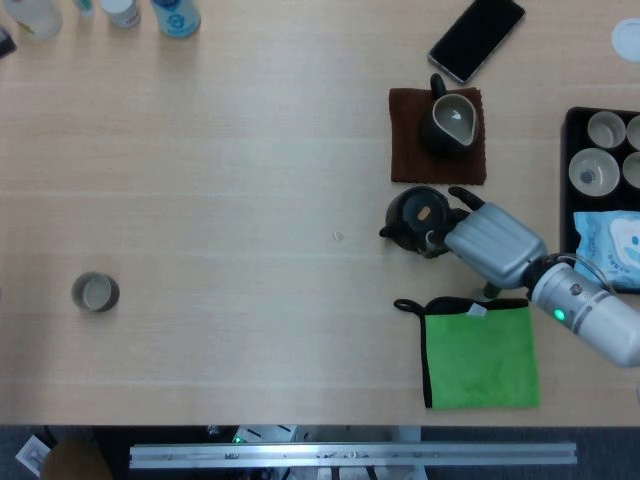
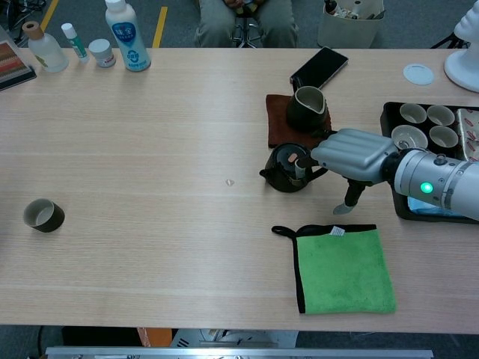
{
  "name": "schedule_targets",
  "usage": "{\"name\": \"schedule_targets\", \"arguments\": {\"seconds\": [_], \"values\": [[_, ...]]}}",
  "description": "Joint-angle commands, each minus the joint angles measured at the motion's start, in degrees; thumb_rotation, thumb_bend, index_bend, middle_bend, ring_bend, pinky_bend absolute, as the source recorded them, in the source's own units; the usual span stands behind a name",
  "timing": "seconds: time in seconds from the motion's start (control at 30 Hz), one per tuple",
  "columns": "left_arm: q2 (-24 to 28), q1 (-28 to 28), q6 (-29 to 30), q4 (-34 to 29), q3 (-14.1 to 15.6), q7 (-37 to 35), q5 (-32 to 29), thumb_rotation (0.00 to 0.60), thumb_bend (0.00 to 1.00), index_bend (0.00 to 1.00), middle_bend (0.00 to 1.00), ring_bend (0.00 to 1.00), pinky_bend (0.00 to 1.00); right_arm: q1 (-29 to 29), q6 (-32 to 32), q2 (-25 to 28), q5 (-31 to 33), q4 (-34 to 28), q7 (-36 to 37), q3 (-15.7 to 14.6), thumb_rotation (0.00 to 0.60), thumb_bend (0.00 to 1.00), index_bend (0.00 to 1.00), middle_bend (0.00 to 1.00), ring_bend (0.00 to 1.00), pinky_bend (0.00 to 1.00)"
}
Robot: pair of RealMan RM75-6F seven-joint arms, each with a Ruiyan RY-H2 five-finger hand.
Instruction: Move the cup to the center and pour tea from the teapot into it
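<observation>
A small dark cup (image 1: 95, 292) (image 2: 43, 215) stands upright at the table's far left, near the front. The dark round teapot (image 1: 415, 215) (image 2: 286, 166) sits on the table right of centre, spout pointing left. My right hand (image 1: 495, 243) (image 2: 352, 155) comes in from the right at the teapot's handle side; its fingers lie over the handle and touch the lid area. The thumb hangs down toward the table, apart from the pot. My left hand shows in neither view.
Behind the teapot a dark pitcher (image 1: 452, 122) (image 2: 307, 108) stands on a brown mat (image 1: 405, 150). A green cloth (image 1: 478, 355) lies in front of my right arm. A black tray (image 2: 393, 112) of cups sits far right, a phone (image 1: 477, 37) and bottles (image 2: 127, 37) at the back.
</observation>
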Motion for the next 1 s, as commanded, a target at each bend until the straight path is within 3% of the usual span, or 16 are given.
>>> {"name": "schedule_targets", "arguments": {"seconds": [0.03,0.77,1.0], "values": [[-0.02,0.0,0.04,0.02,-0.01,-0.06,0.04,0.6,0.34,0.21,0.19,0.11,0.03,0.01,-0.05,-0.04,0.21,-0.13,-0.31,-0.18,0.6,0.0,0.36,0.4,0.27,0.0],[-0.06,-0.02,-0.52,0.44,0.07,-0.37,-0.37,0.6,0.34,0.21,0.19,0.11,0.03,0.88,-0.99,-0.92,3.99,0.18,-3.81,-1.63,0.6,0.0,0.37,0.41,0.29,0.0],[-0.08,-0.09,-0.6,0.43,0.04,-0.36,-0.33,0.6,0.34,0.21,0.19,0.11,0.03,0.62,0.4,-1.76,4.33,0.33,-3.96,-1.26,0.6,0.0,0.49,0.51,0.43,0.0]]}}
